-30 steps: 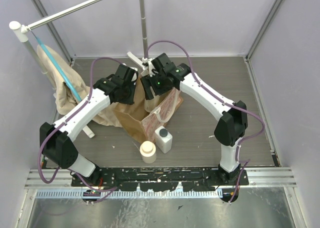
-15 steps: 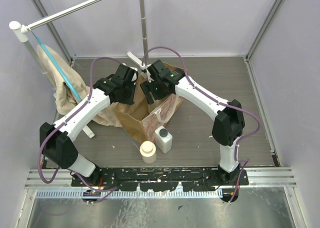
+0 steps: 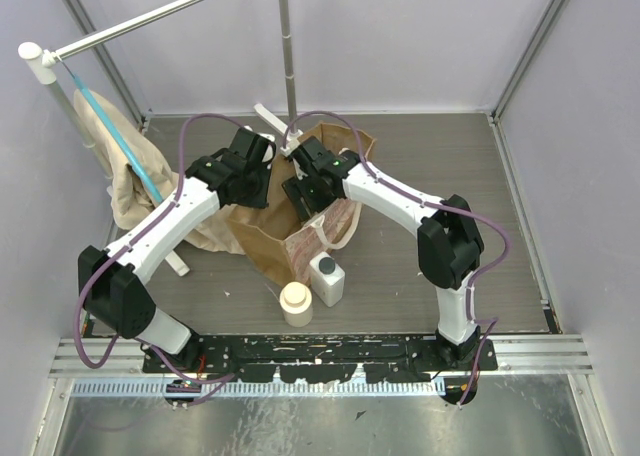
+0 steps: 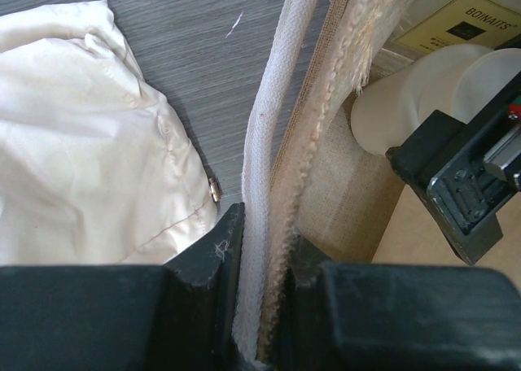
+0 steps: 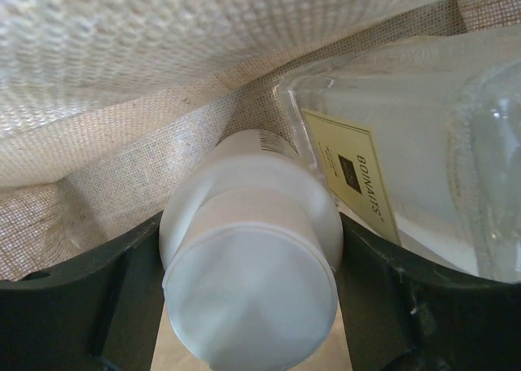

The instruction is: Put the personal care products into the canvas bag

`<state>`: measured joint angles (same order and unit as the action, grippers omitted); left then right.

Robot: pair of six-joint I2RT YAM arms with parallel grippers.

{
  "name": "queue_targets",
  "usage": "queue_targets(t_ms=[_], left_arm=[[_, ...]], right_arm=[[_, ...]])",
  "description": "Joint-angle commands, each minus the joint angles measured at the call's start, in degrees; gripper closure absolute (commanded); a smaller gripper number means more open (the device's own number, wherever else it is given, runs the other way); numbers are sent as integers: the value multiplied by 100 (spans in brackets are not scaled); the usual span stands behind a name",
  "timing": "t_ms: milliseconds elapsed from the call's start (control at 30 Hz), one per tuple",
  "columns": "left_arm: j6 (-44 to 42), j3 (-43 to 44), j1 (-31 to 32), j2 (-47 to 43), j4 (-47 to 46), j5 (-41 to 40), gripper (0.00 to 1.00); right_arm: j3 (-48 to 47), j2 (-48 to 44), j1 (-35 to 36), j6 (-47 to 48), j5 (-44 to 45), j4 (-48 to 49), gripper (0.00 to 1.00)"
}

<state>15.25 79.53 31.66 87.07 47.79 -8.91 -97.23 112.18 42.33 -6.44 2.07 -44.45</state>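
The tan canvas bag (image 3: 275, 238) stands open mid-table. My left gripper (image 3: 250, 181) is shut on its far-left rim and cream handle strap (image 4: 259, 184) and holds the mouth open. My right gripper (image 3: 305, 191) is down inside the bag, shut on a pale white-capped bottle (image 5: 248, 265). A slim clear bottle with a yellow label (image 5: 391, 168) lies beside it on the bag's fabric (image 5: 122, 62). A cream round bottle with a beige cap (image 3: 295, 303) and a white square dark-capped bottle (image 3: 326, 279) stand on the table in front of the bag.
A beige cloth with a blue strap (image 3: 130, 176) hangs from a rack at the left and shows in the left wrist view (image 4: 73, 143). The rack's upright pole (image 3: 287, 46) stands just behind the bag. Pale lavender walls close in the table.
My right gripper has moved left and down into the bag's mouth with the bottle. My left gripper has kept its hold on the rim.
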Motion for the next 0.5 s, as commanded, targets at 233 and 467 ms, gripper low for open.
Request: queue_targets(t_ms=[233,467], left_arm=[[-3,195,-28,-121,243,-97,95],[-41,406,-28,-37,388,-159,95]], right_arm=[[-297,-276,-111,-155,492,207,42],[-1551,-132,-108,-187,427,-480,20]])
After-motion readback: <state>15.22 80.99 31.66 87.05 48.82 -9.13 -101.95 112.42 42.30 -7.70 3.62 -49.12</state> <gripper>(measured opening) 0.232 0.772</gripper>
